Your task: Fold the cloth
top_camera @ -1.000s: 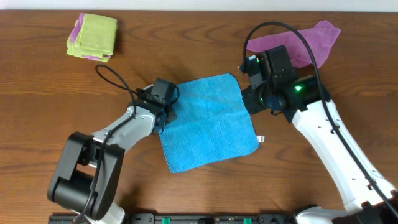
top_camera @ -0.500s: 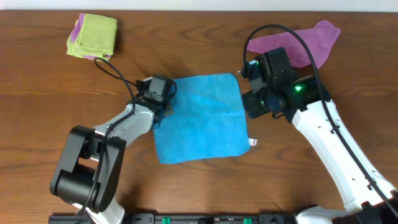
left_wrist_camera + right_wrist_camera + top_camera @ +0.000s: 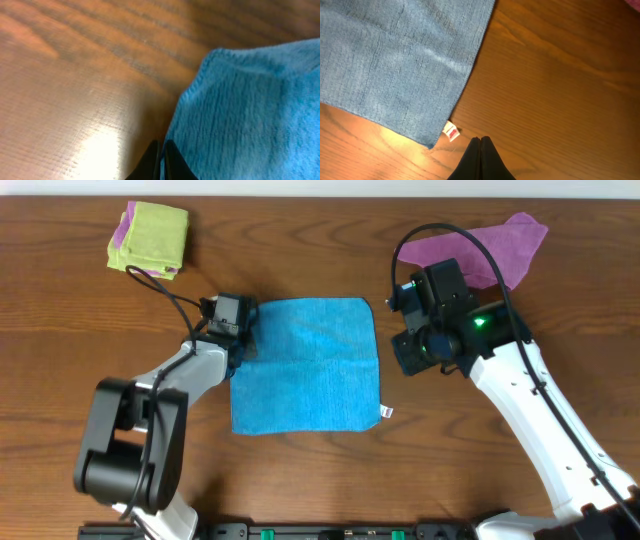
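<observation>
The left gripper [image 3: 160, 160] has its two dark fingers pressed together with only a hairline slit between them, and they are nipped onto the left hem of the cloth [image 3: 305, 365], a little below its far left corner (in the left wrist view the blue pile runs right up against the inner finger and rises in a soft ridge beyond it). The right gripper [image 3: 480, 155] is likewise squeezed tight, fingertips meeting in a point, but it holds nothing: it hangs over bare wood just beside the cloth's near right corner, apart from the fabric, where a small white tag [image 3: 451, 131] with a red mark sticks out from the hem. From above, the cloth lies spread in a single layer as a rough square in the middle of the wooden table [image 3: 60, 360], between the two arms, its top edge nearly level and a faint crease crossing it about halfway down; its left side sits under the left arm's wrist, and its right edge stops short of the right arm's black wrist housing, which shows a green light. Well apart, at the table's far left corner, a lime-green folded cloth [image 3: 150, 238] sits in a neat block with a sliver of purple showing at its edges. At the far right a purple cloth [image 3: 480, 250] lies loosely, partly covered by the right arm and its looping black cable.
</observation>
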Motion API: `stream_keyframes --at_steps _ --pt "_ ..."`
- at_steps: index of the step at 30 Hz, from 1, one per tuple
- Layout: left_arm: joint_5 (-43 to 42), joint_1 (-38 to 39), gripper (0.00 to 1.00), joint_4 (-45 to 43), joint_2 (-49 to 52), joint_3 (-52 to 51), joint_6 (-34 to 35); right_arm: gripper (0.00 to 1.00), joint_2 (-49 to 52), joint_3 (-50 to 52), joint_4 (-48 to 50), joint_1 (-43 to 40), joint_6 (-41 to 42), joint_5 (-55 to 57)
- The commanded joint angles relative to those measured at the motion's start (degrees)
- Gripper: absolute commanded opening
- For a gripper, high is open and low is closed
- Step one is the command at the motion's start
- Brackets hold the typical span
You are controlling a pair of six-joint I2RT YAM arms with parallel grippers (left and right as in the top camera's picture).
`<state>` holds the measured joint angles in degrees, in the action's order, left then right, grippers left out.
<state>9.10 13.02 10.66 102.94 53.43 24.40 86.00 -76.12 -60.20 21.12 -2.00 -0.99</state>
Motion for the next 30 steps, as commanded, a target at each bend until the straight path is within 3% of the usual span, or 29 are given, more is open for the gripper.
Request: stream_keyframes --at_steps 1,5,9,12,21,25,26,28,30 --pt "-1.1 -0.3 0.06 3.6 -7.4 2.4 1.6 0.01 -1.2 -0.1 0.0 -1.2 -1.4 -3.6" --pt "-1.0 -1.4 0.06 12.9 -18.3 2.4 5.3 0.01 -2.5 -0.1 -2.1 -4.4 -2.9 -8.5" --pt "-1.5 -5.1 0.06 27.9 -28.0 2.1 11.0 0.02 -5.0 0.3 -5.2 -11.7 -6.1 -16.3" --pt "-7.2 -8.4 0.06 35.8 -33.6 0.2 11.6 0.02 -7.0 2.8 -4.4 -18.6 -8.0 -25.3" --pt "-21.8 -9.4 0.06 36.9 -42.5 -15.4 16.8 0.02 -7.7 23.7 4.3 -21.6 -8.7 -42.1" --pt "-26.7 -9.4 0.07 33.2 -42.5 -22.6 18.8 0.03 -7.7 31.1 8.8 -21.6 -6.2 -43.9" --pt "-27.7 -9.4 0.10 31.6 -42.5 -23.9 19.0 0.07 -7.6 32.1 9.4 -21.5 -6.2 -44.1" --pt "-28.5 -9.4 0.27 29.2 -42.5 -25.4 19.0 0.21 -7.6 33.5 10.5 -21.2 -6.2 -44.1" --pt "-28.6 -9.4 0.41 28.1 -42.5 -25.7 18.9 0.26 -7.6 34.3 11.5 -21.0 -6.2 -44.1"
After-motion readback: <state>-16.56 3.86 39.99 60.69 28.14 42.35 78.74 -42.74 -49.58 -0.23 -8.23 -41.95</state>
